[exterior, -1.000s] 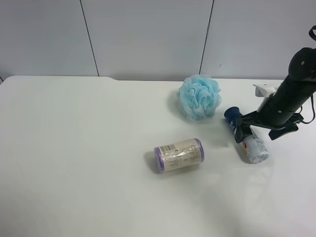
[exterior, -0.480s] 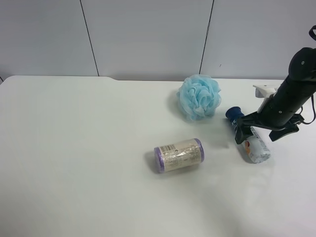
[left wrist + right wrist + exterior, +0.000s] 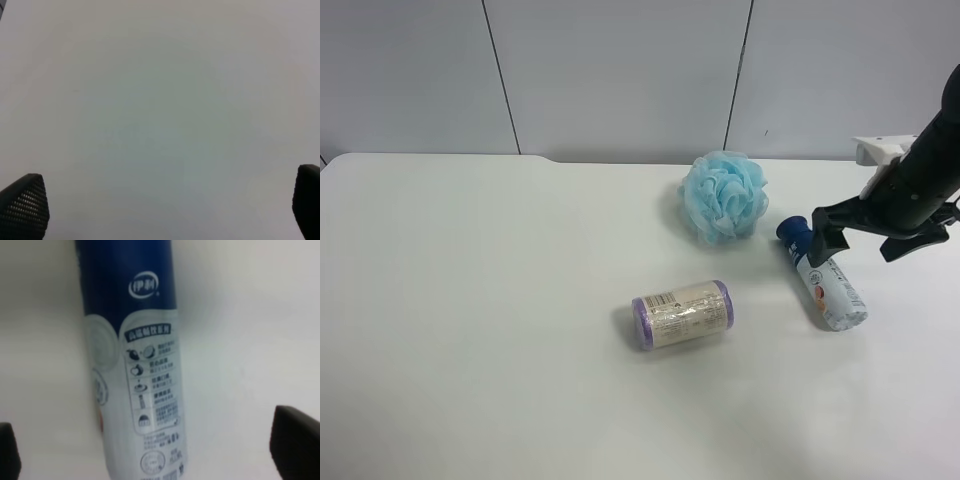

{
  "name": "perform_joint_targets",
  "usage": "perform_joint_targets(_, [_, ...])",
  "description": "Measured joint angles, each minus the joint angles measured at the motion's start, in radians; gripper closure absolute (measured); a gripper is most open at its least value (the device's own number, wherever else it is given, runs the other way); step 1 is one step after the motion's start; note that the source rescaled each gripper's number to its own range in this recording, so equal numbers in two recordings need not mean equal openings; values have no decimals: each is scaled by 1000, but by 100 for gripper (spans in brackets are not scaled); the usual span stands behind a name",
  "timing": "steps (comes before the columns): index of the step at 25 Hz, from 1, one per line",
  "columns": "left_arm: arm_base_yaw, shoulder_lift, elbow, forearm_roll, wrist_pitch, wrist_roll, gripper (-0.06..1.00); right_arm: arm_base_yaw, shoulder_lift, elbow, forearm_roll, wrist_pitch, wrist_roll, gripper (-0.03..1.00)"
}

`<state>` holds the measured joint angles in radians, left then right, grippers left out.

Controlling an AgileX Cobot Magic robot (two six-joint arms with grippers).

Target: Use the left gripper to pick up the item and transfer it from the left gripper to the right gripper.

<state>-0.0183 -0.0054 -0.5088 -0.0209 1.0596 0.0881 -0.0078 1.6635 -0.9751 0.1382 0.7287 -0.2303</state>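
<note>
Desk (image 3: 500,300) — white, plain, backed by grey wall panels.

Bottle (image 3: 823,275) — the task's item. Lies on its side on the desk toward the exterior high view's right, dark blue cap pointing toward the pouf, white label end pointing away. Nothing grips it. In the right wrist view the bottle (image 3: 132,360) fills the middle: blue band with a white logo, then a white label with small printed icons, a trace of orange at its edge.

Right gripper (image 3: 875,225) — black, with a white bracket on the wrist, at the exterior high view's right edge. Hovers just above and beside the bottle, jaws spread wide and empty. In its own wrist view the gripper (image 3: 160,445) shows only two black fingertips (image 3: 297,440) at opposite edges, the bottle lying between them, untouched.

Left gripper (image 3: 165,205) — seen only in its own wrist view. Jaws wide apart, nothing between them but bare desk.

Pouf (image 3: 723,196) — light blue mesh, near the bottle's cap, not touching.

Roll (image 3: 682,314) — purple-ended, labelled, on its side mid-desk — well apart from the bottle.
</note>
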Motion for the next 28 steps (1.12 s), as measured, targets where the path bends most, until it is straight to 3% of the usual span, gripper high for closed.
perform_joint_targets(14, [0,0,0,0,0,0,-5,2,-459,0,0,169,0,-3])
perform_joint_targets(28, [0,0,0,0,0,0,-5,84,-823,5,0,344,14,-3])
